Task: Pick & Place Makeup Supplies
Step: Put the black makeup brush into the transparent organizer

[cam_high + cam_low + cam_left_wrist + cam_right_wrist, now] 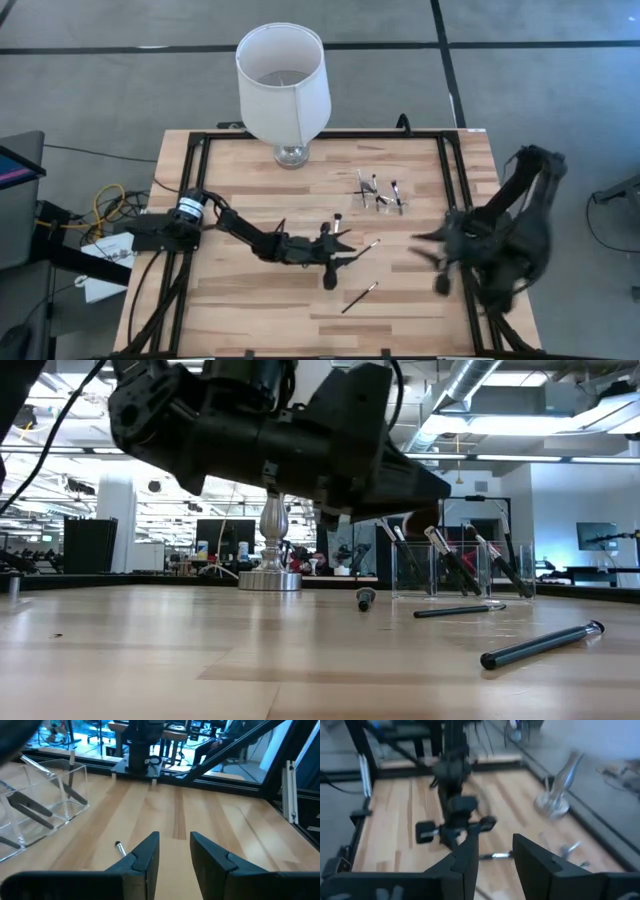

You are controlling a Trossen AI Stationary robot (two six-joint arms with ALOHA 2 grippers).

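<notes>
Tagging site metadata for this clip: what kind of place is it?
Likely an open-plan robotics lab or office. Behind the wooden table the low view shows exposed ceiling ducts and rows of monitors. Both arms sit on a black frame, and the floor is grey concrete.

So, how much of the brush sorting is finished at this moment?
Partly done. Several brushes already stand in the clear holder. Nothing is in hand: the left gripper hangs over mid-table, jaws open and empty, and the right gripper is open and empty near the right side. At least three loose brushes remain on the table.
</notes>
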